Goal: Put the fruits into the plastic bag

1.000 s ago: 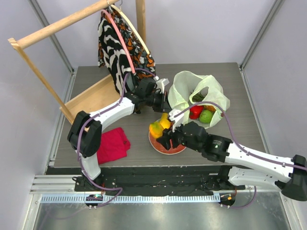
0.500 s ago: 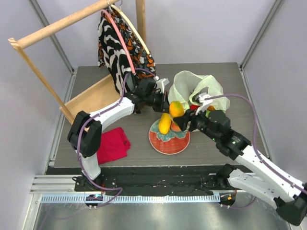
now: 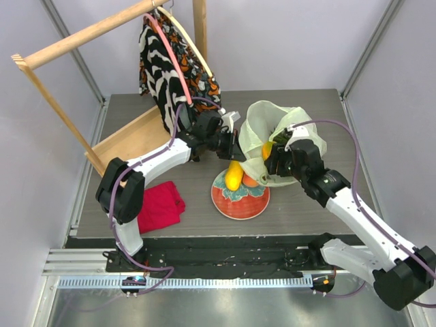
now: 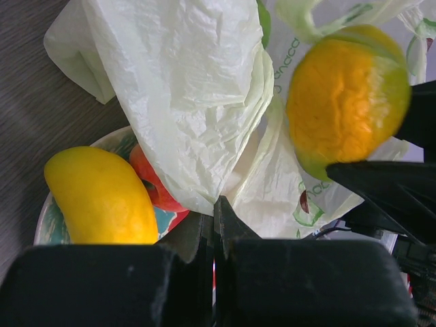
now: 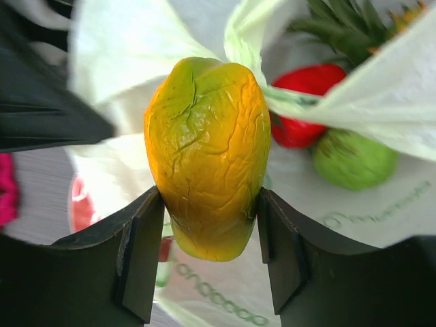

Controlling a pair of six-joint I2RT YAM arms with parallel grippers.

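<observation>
A wrinkled yellow-orange mango (image 5: 208,157) hung at the mouth of the thin pale yellow-green plastic bag (image 4: 184,88).
The right end effector (image 5: 210,252) grasped it by its sides. The left end effector (image 4: 213,228), clenched on the bag's rim, seemingly held the opening wide. Folds half-hid a reddish fruit (image 4: 153,191) on the red patterned plate (image 3: 238,204).

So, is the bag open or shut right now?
Open. The left tool holds the bag up by its rim, and a red pepper and green fruit show inside through the mouth.
</observation>
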